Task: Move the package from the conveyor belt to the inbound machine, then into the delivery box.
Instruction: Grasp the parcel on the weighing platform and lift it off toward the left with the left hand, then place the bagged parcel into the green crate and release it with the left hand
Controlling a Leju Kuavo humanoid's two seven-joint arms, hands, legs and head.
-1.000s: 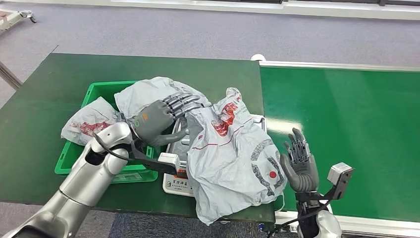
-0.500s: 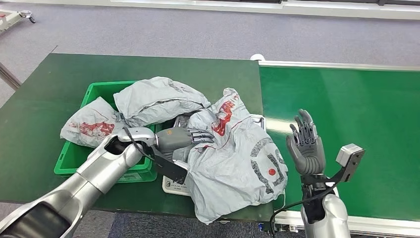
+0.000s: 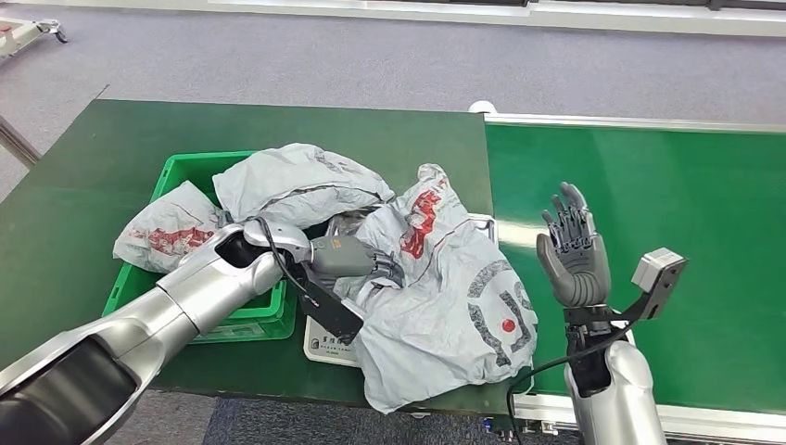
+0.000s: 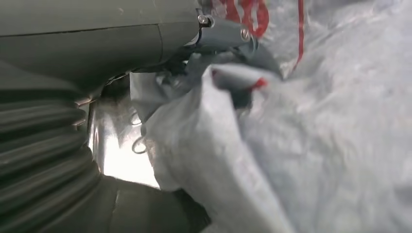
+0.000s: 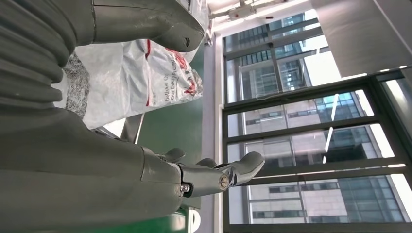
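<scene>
Package (image 3: 445,297), a big crumpled grey poly bag with red print, is flopped over the white inbound machine (image 3: 326,345) on the dark green surface (image 3: 83,185). Left hand (image 3: 357,260) has its fingers dug into the bag's edge, pinching a fold. Right hand (image 3: 575,255) is up over the conveyor belt (image 3: 667,195), fingers spread, holding nothing. Green delivery box (image 3: 181,171) already has two bags in it

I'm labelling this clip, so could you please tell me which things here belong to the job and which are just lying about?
Job:
- grey package on the inbound machine
- left hand, fingers in its folds
- green delivery box
- conveyor belt
- right hand, raised, holding nothing

Lying about:
- two earlier packages at the box
- green table
</scene>
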